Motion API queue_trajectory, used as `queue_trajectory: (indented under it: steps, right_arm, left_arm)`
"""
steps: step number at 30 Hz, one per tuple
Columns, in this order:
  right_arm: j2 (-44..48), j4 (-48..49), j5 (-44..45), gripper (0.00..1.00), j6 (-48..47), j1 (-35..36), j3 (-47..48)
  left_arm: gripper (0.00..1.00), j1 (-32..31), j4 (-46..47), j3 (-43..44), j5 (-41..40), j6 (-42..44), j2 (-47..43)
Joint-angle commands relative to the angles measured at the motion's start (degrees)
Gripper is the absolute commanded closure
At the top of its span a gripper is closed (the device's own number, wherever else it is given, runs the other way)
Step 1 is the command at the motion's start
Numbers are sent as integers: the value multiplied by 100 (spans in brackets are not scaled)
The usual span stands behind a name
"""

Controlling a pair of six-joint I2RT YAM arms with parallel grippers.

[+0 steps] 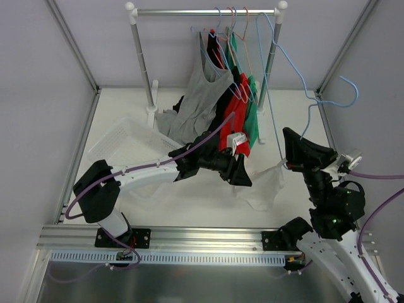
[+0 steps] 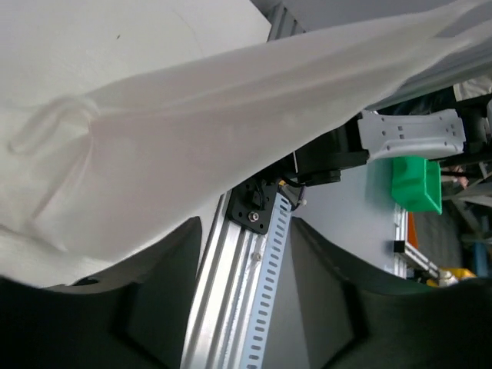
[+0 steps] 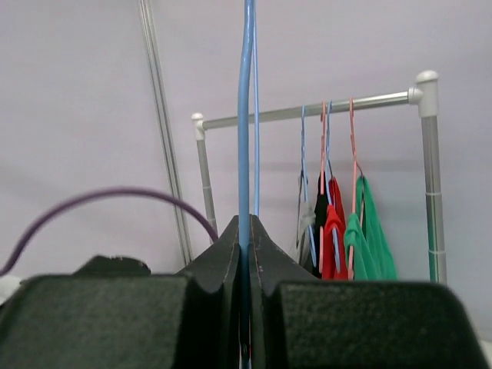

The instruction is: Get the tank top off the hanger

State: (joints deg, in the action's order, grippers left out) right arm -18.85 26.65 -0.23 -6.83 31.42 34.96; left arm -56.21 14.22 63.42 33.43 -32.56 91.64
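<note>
The white tank top (image 1: 265,186) hangs from the light blue wire hanger (image 1: 356,92) and sags onto the table right of centre. My right gripper (image 1: 289,151) is shut on the hanger's wire (image 3: 245,115), holding it upright above the table, away from the rack. My left gripper (image 1: 243,173) sits at the tank top's left edge with its jaws about half open. In the left wrist view the white fabric (image 2: 192,138) stretches across above the open fingers (image 2: 154,307), lying behind the left one, with nothing pinched between them.
A clothes rack (image 1: 208,11) at the back holds a grey tank top (image 1: 205,95), a red garment (image 1: 235,126) and a green one (image 1: 252,113) on wire hangers. A white basket (image 1: 129,142) lies at the left. An aluminium rail (image 1: 189,237) runs along the near edge.
</note>
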Motion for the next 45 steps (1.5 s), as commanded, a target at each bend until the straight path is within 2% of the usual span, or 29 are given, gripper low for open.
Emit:
queue_trajectory:
  steps: [1, 5, 10, 11, 12, 15, 21, 26, 29, 32, 36, 40, 41, 45]
  right_arm:
    - [-259, 1482, 173, 100, 68, 31, 117]
    - [-330, 1930, 189, 100, 138, 22, -6]
    - [-514, 1878, 339, 100, 59, 22, 107]
    - [-549, 1887, 339, 100, 94, 22, 134]
    - [-602, 1896, 305, 100, 146, 22, 143]
    - [-786, 2132, 93, 100, 94, 31, 82]
    - [-1322, 3907, -144, 100, 446, 22, -244]
    - [-1806, 4532, -757, 100, 436, 40, -191]
    - [-2051, 4480, -646, 100, 147, 13, -112]
    - [-1974, 4902, -1188, 100, 629, 22, -156]
    - [-2122, 4420, -602, 100, 498, 22, -121]
    - [-2088, 3629, -689, 93, 866, 13, 142]
    - [-2096, 3532, -724, 88, 928, 13, 186]
    - [-1965, 2524, -838, 90, 947, 13, 546]
  left_arm:
    - [46, 48, 336, -198, -169, 100, -101]
    - [30, 31, 327, -356, -310, 285, -242]
    - [24, 31, -112, -444, -916, 557, -470]
    - [8, 31, -164, -497, -1126, 575, -515]
    - [1, 31, -235, -523, -1206, 592, -550]
    - [1, 31, -314, -602, -1418, 680, -717]
    - [1, 31, -683, -690, -1997, 829, -1190]
    - [1, 31, -964, -840, -2507, 970, -1552]
    - [1, 39, -1087, -857, -2666, 1014, -1684]
    - [1, 39, -1114, -884, -2570, 1032, -1807]
    - [1, 31, -1071, -858, -2281, 1014, -1851]
    - [1, 22, -790, -708, -1779, 1014, -1772]
    - [1, 22, -754, -673, -1726, 1014, -1781]
    - [1, 22, -745, -550, -1743, 1146, -1921]
